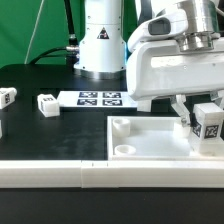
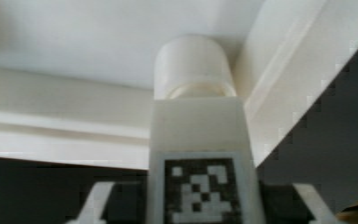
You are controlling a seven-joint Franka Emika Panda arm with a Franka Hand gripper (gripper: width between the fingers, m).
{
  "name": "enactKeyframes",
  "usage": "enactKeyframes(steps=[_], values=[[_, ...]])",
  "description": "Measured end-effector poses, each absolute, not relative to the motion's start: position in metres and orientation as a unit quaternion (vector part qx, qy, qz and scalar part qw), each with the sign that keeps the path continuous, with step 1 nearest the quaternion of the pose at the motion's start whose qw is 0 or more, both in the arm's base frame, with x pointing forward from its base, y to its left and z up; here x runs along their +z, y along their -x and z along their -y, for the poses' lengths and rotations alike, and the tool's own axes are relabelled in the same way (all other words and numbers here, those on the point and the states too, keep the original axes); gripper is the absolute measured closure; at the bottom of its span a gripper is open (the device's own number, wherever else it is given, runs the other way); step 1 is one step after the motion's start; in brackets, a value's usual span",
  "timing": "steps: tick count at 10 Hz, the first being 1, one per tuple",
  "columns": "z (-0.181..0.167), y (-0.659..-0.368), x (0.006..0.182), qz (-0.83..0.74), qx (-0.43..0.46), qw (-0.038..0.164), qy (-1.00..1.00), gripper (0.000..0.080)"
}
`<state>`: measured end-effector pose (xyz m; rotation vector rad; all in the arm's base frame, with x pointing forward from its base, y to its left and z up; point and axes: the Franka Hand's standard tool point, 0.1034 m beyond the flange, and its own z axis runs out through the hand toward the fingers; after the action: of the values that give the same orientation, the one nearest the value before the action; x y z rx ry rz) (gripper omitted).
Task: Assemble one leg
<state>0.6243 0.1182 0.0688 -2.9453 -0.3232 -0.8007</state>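
My gripper (image 1: 200, 116) is shut on a leg (image 1: 209, 122), a short white post with a black-and-white tag on its side. It holds the leg over the exterior view's right end of the large white panel (image 1: 150, 142), close to the panel's surface. In the wrist view the leg (image 2: 201, 120) stands between my two fingers (image 2: 108, 205), its round tip pointing into a corner of the panel (image 2: 51, 110). I cannot tell if the tip touches the panel. My gripper (image 2: 206, 203) grips the tagged part.
Two more white legs (image 1: 47, 103) (image 1: 7, 97) lie on the black table at the exterior view's left. The marker board (image 1: 98, 98) lies before the robot base (image 1: 103, 45). A long white rail (image 1: 60, 172) runs along the front.
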Motion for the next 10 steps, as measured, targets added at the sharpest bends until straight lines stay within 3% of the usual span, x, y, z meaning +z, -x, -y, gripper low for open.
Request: enactKeyframes(steps=[2, 4, 8, 10], values=[[-0.118, -0.624, 0.069, 0.105, -0.261, 0.036, 0.959, 0.0508], [-0.118, -0.624, 0.069, 0.105, -0.261, 0.036, 0.959, 0.0192], [-0.118, -0.624, 0.070, 0.105, -0.260, 0.036, 0.959, 0.0152], [-0.118, -0.628, 0.091, 0.108, -0.255, 0.038, 0.960, 0.0151]])
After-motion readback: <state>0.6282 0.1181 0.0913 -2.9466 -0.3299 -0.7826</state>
